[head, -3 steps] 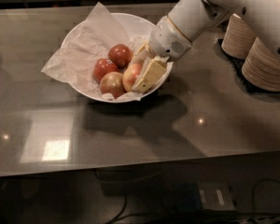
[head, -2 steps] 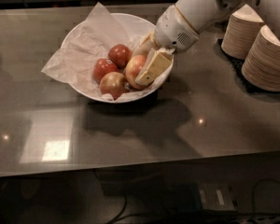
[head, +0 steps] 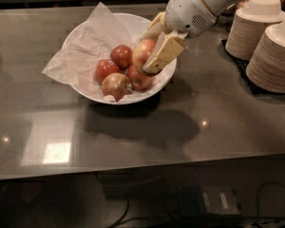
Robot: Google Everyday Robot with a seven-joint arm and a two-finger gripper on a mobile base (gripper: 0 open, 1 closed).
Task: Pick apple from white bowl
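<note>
The white bowl (head: 92, 95) lined with crumpled white paper stands on the dark table at the upper middle. My gripper (head: 151, 51) reaches in from the upper right and is shut on the apple (head: 142, 52), the large light one with red-orange blush, held lifted above the other fruit in the bowl's right half. One cream finger (head: 164, 54) lies across the apple's right side. Two dark red apples (head: 121, 56) (head: 106, 69), a duller yellow-red apple (head: 115, 85) and another red one (head: 138, 79) lie in the bowl.
Two stacks of cream paper bowls (head: 254, 25) (head: 275, 61) stand at the right edge of the table on a dark mat. The grey table (head: 204, 127) shows light reflections at the front left. The paper sticks out past the bowl's left rim (head: 61, 65).
The gripper has risen with the apple in it, lifting it off the other apples. An apple that was hidden beneath now shows. The arm moved up and slightly right.
</note>
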